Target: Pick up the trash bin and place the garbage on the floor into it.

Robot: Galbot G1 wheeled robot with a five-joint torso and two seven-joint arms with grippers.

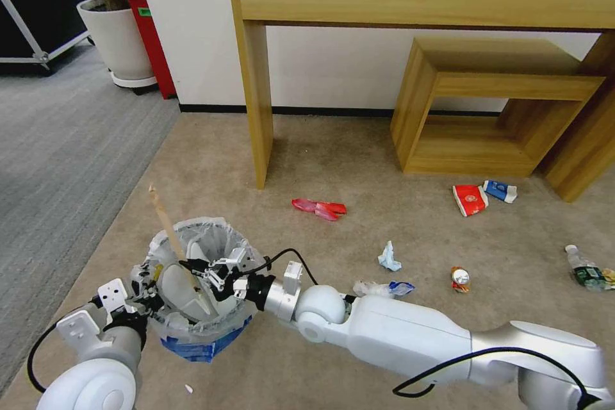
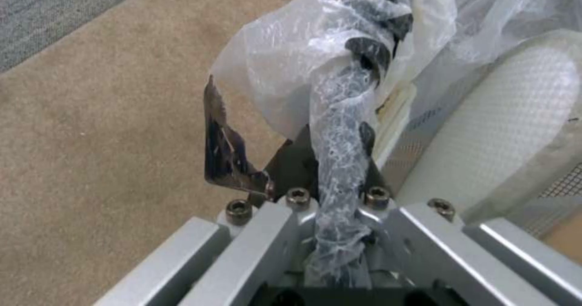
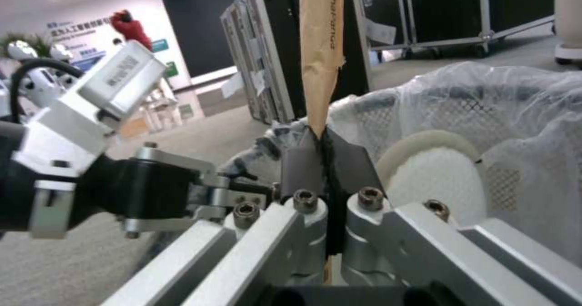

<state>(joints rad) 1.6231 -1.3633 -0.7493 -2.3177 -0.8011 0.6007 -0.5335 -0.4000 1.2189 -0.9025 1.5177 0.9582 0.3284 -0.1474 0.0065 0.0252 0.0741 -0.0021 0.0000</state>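
The trash bin [image 1: 211,327], lined with a clear bag, is held at its rim by my left gripper [image 1: 148,295], which is shut on the bag-covered rim [image 2: 339,160]. A white slipper [image 3: 436,174] lies inside it. My right gripper [image 1: 206,274] hovers over the bin's mouth, shut on a strip of brown printed paper that stands up out of its fingers [image 3: 321,47]. On the beige floor [image 1: 359,160] lie a red wrapper [image 1: 319,208], a red cup [image 1: 469,199], a blue-white carton [image 1: 500,191], a tissue [image 1: 389,257], a can [image 1: 460,278] and a clear bottle [image 1: 586,272].
A wooden table [image 1: 256,96] stands against the back wall with a low wooden shelf [image 1: 487,109] under it. A white plant pot [image 1: 118,38] and a red box [image 1: 150,32] stand at the far left on grey ribbed carpet [image 1: 57,141].
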